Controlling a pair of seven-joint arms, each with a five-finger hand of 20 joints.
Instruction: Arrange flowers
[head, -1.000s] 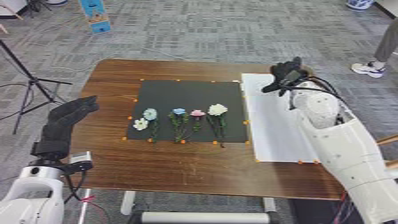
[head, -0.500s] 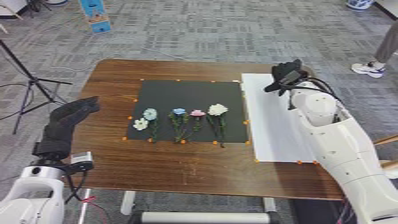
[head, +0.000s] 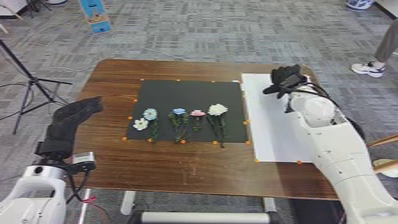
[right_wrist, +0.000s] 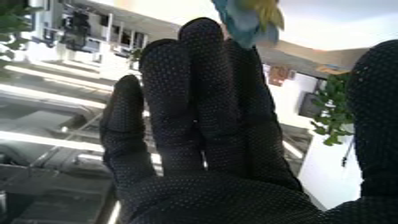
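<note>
Mid-layout, as I judge it: five flowers sit on the black mat (head: 191, 92), which lies on the middle part of the desk (head: 178, 172). Row runs left to right: small white flower (head: 140, 124), pale blue flower (head: 150, 114) just beside it, blue flower (head: 179, 111), pink flower (head: 197, 113), then large white flower (head: 218, 109) near the mat's right edge. Blooms face the desk's far edge, stems run toward the near edge; the large white one's stem end pokes past the mat.

I have the right hand (head: 286, 80) over the far end of the white sheet (head: 271, 135), near the desk's far right corner. Fingers straight, thumb well apart from them, not curled round anything. Right wrist view gives a blue-and-yellow bloom (right_wrist: 247, 20) past the fingertips, plus green leaves (right_wrist: 330, 110) between fingers and thumb; can't tell if either touches the glove.

Left hand (head: 73, 120) is at the desk's left edge, fingers extended, holding nothing; I read it as waiting.

Step in hand, my guess: going for another stem. Next move needs the thumb brought in against the fingers on a stem, not the petals. Then carry it over the row without brushing the blooms and lay it alongside. Blue and pink stems lie close, easy to snag.
</note>
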